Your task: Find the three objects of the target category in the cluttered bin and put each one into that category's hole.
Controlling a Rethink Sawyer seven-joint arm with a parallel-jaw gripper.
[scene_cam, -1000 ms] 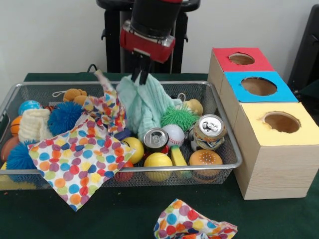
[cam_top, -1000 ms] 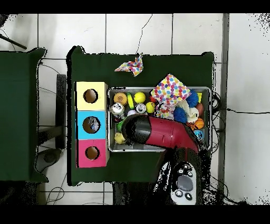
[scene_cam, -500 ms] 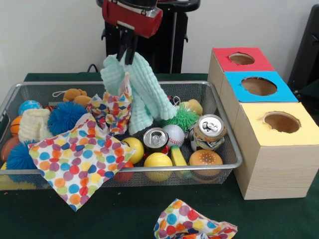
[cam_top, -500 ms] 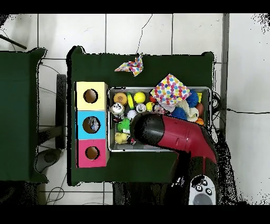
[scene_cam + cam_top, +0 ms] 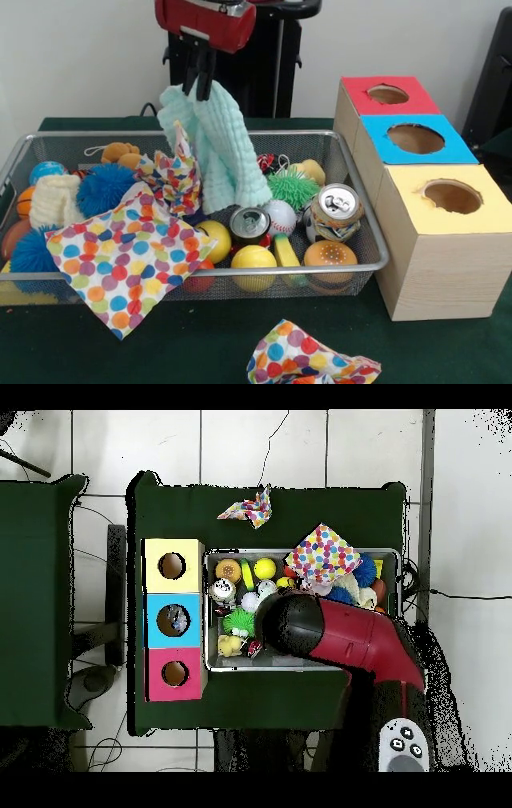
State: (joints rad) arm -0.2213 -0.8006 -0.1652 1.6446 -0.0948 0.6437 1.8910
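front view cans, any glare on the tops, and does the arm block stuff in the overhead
Front view: even light, soft shadows; both can lids, the left can and the right can, catch pale glare but stay readable, and the claw shut on the mint cloth looks sharp. Overhead view: the red arm hides the claw, the cloth and much of the bin.

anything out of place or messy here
Yes: a crumpled polka-dot cloth lies on the table outside the bin, and another polka-dot cloth spills over its front rim. The gripper holds a mint cloth hanging above the clutter.
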